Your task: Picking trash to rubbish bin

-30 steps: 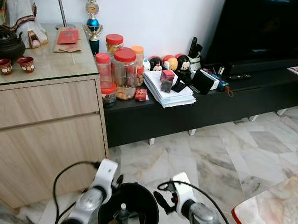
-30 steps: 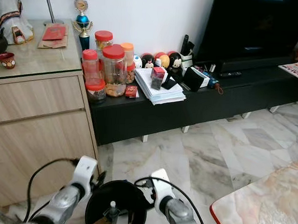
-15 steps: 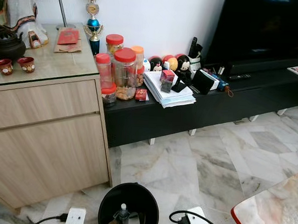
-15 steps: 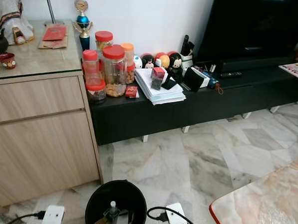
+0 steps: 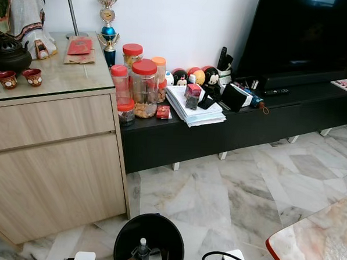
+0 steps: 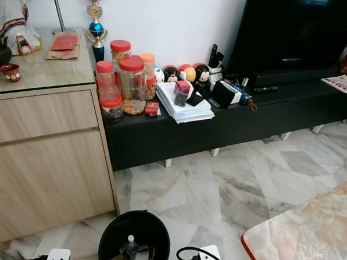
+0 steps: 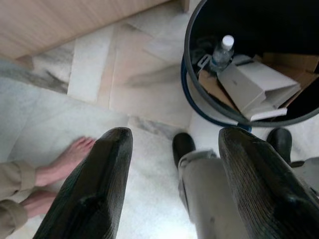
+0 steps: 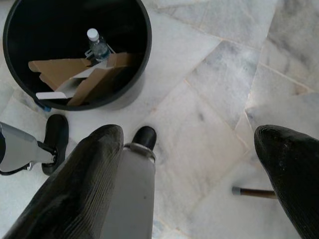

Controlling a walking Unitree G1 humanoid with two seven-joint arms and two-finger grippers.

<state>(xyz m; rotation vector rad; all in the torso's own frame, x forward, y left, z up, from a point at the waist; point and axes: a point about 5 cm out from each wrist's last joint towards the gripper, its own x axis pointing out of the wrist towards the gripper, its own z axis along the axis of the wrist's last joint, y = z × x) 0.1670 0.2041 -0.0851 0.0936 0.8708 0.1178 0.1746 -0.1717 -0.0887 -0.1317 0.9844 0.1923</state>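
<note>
Both arms have dropped out of the head views since a second ago, when they flanked the bin at the bottom of the picture; the white wrist housings with their black cables now barely show at the bottom edge. The round black plastic rubbish bin point(image 5: 149, 242) stands upright on the grey-veined marble floor point(image 5: 240, 186), its mouth open upward, just in front of the light wooden cabinet point(image 5: 55, 159).

Inside it, a clear plastic bottle with a white cap point(image 8: 98, 46) stands roughly upright, cap toward the bin's mouth, among brown cardboard pieces point(image 8: 65, 72) and a white folded box point(image 7: 256, 89) lying flat across the bottom.

The left pincer point(image 7: 174, 184) hangs above the floor beside the bin, its two black fingers point(image 7: 92, 191) spread wide with nothing between them. The right pincer point(image 8: 199, 181) hangs over the floor on the bin's other side, fingers point(image 8: 82, 189) also spread wide and empty. The robot's grey legs and black feet show beneath both pincers.

A person's bare feet point(image 7: 57, 172) rest on the floor near the left pincer.

Behind, red-lidded jars point(image 5: 142, 84) and a stack of white papers point(image 5: 193, 109) sit on a low black counter point(image 5: 232, 124).
</note>
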